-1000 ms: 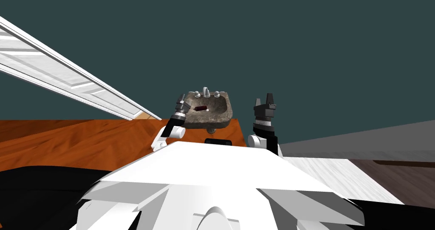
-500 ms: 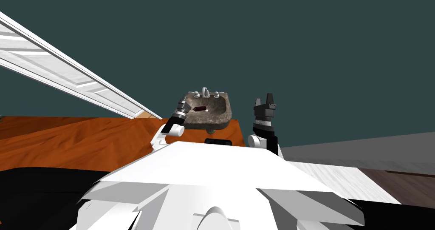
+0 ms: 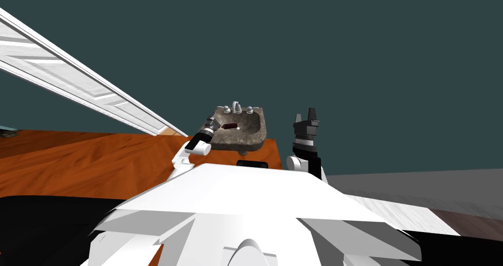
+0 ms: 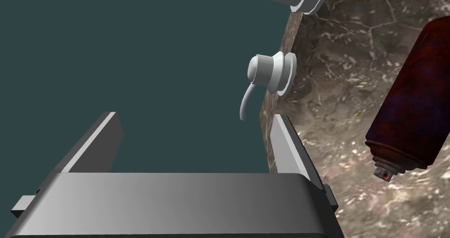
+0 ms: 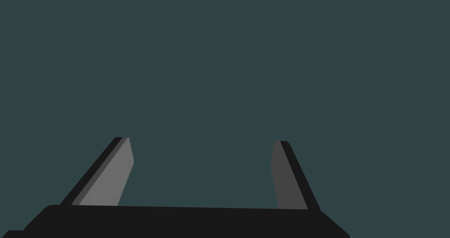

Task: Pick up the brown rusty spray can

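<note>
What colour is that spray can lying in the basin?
The spray can is dark reddish brown, blotchy like rust; the left wrist view shows it best.

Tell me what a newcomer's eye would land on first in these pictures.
The dark red-brown spray can lying on its side in the mottled stone sink draws the eye first. Next comes the left pincer, open at the sink's rim near a white tap handle, with the can off to one side of it, not in its grip. The right pincer stands open and raised beside the sink.
</note>
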### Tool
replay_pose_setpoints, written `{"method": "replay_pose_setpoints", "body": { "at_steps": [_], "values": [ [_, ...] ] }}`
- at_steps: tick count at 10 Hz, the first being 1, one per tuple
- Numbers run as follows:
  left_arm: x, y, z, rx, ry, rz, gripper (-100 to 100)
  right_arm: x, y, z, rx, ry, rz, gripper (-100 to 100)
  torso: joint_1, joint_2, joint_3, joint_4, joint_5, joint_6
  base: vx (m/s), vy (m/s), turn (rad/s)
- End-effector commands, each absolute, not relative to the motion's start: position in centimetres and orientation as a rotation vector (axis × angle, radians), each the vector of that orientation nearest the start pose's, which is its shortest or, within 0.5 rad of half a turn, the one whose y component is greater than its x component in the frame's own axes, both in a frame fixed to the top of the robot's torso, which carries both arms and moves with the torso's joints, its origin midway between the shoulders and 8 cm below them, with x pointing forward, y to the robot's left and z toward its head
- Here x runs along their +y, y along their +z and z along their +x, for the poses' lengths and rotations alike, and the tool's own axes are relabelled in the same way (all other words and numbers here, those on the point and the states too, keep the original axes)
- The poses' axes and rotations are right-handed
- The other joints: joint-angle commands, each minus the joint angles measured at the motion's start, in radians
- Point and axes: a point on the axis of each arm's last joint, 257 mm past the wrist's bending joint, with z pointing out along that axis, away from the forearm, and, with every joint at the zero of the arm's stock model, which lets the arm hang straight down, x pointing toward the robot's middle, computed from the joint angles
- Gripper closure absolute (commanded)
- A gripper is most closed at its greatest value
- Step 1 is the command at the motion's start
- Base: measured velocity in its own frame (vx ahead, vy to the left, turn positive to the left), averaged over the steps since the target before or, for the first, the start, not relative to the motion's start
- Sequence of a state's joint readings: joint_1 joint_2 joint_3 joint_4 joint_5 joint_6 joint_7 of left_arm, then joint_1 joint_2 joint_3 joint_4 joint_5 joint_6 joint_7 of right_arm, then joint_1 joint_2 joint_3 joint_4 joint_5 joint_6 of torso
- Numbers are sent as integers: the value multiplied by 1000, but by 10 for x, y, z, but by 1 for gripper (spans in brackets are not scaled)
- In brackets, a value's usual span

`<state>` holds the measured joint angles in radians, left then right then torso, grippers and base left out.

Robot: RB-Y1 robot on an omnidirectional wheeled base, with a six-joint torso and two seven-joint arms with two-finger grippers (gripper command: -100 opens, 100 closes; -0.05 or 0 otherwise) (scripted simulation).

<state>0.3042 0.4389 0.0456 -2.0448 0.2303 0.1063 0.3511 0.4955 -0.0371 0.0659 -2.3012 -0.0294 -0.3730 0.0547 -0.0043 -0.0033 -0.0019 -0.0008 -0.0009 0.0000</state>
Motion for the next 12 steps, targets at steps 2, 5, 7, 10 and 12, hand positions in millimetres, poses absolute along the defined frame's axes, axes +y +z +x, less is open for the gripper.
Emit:
{"method": "replay_pose_setpoints", "body": {
  "at_steps": [2,5,7,10,12],
  "values": [
    [341,-160,466,1173,-1315,-1331,-100,-258,9,364,718,1316,717,0,0,0,0,0,0,0,46,-71,41],
    [365,-185,472,1206,-1255,-1433,-100,-258,9,364,718,1316,717,0,1,0,0,0,0,0,51,-71,54],
    [381,-201,472,1229,-1204,-1498,-100,-258,9,364,718,1316,717,0,0,-1,-1,0,0,0,58,-82,39],
    [412,-224,472,1243,-1124,-1601,-100,-258,9,364,718,1316,717,0,-1,-1,-1,0,0,0,60,-92,53],
    [429,-235,471,1246,-1080,-1654,-100,-258,9,364,718,1316,717,0,1,0,0,0,0,0,37,-64,34]
  ]
}}
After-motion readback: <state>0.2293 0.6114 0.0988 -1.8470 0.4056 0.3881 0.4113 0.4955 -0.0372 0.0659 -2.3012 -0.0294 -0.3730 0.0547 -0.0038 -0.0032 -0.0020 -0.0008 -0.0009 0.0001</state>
